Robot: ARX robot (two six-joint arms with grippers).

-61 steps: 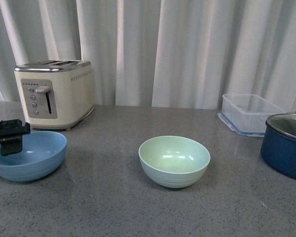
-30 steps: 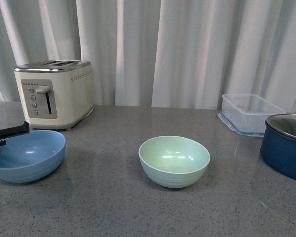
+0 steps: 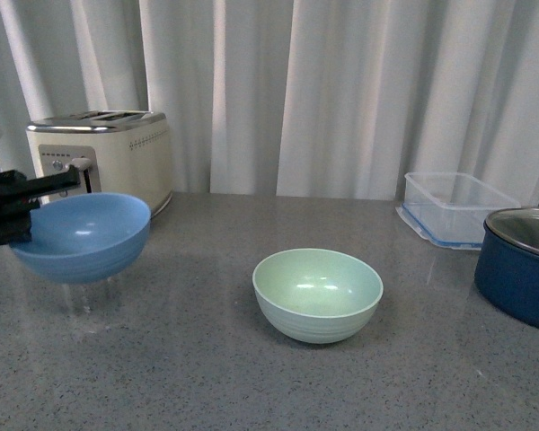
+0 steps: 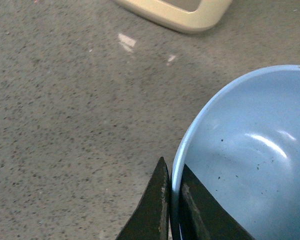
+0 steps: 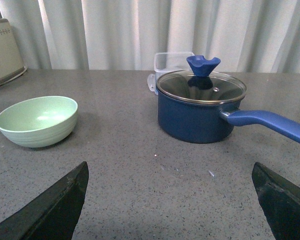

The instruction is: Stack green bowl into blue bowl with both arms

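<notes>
Black left gripper [image 4: 172, 175] clamped on blue bowl [image 3: 85, 235] rim, one finger inside, one outside.
Bowl held clear of grey counter [image 3: 207, 377], in front of cream toaster [image 3: 117, 148]. Green bowl [image 3: 317, 292] rests mid-counter, well apart. Right gripper [image 5: 170, 170] spread wide, holding nothing, facing navy lidded pot [image 5: 197, 112].

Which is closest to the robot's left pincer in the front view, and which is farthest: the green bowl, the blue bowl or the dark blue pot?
1. The blue bowl, far left, its rim pinched in the left pincer.
2. The green bowl, in the middle.
3. The dark blue pot, at the far right edge.
</notes>
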